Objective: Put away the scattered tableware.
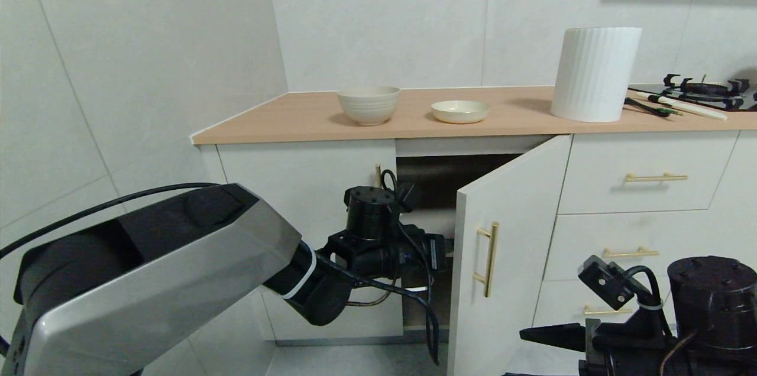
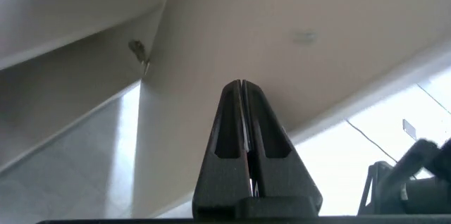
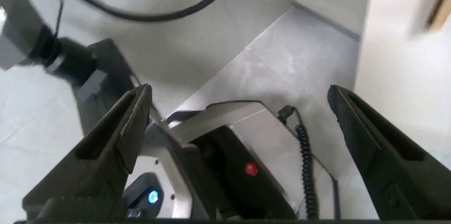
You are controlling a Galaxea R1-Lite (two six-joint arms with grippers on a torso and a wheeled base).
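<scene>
Head cam: bowl [image 1: 368, 105], dish [image 1: 459, 111] on counter [image 1: 284, 119]. Wrist cams: L claw [image 2: 241, 86] together, R claw [image 3: 239, 94] apart.

The ribbed bowl [image 1: 368, 105] and small dish [image 1: 460, 111] are cream, the fluted canister [image 1: 595, 74] white, the counter [image 1: 284, 122] tan

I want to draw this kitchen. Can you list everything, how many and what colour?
bowl: one, cream, left on the wooden counter.
small dish: one, cream, right of the bowl.
ribbed container: one, white, right of the dish.
stove: one, black, counter's far right.
utensils: a few, dark and pale, beside the stove.
cabinet door: one, white, open below the counter.
drawers: three, white, gold handles, right of the door.
left hand: one, black, shut, low, left of the door.
right hand: one, black, open, low, right of the door.
</scene>
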